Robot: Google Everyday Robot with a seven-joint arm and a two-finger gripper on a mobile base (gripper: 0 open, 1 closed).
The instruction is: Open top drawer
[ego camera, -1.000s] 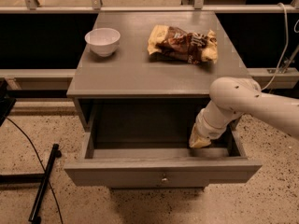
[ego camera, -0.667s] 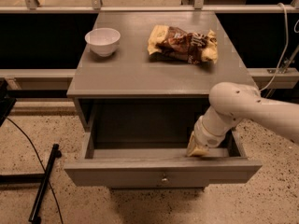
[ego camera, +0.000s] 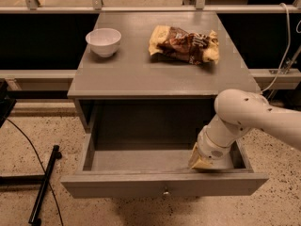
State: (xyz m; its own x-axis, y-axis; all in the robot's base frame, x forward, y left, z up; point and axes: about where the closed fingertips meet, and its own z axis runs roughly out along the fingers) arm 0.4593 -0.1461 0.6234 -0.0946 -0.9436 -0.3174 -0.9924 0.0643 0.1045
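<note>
1. Desk (ego camera: pixel 141 74): grey, flat top, seen from above and in front. It stands on a speckled floor (ego camera: pixel 28 140).
2. Top drawer (ego camera: pixel 117 185): just under the desk top and pulled well out toward the camera. The inside is open to view, and the only thing in it is my arm's end. The plain grey front is at the bottom of the view.
3. My arm (ego camera: pixel 244 114): white, coming in from the right edge. It bends at a rounded joint beside the desk's right front corner and dips into the drawer's right side.
4. Snack bag (ego camera: pixel 184 44): crumpled, yellow and brown, lying flat on the desk top, back right.
5. Black stand leg (ego camera: pixel 44 185): lying on the floor to the left of the drawer, well apart from it.
6. Bowl (ego camera: pixel 103 41): white, upright, on the desk top at back left, well apart from the bag.
7. My fingers (ego camera: pixel 199 162): yellowish tips, low inside the drawer at its right front, right against the inner side of the drawer front. They are shut, but I cannot tell whether they have hold of anything.
8. Knob (ego camera: pixel 165 191): small, round, at the centre of the drawer front. It is near my fingers, on the outer face of the drawer front.
</note>
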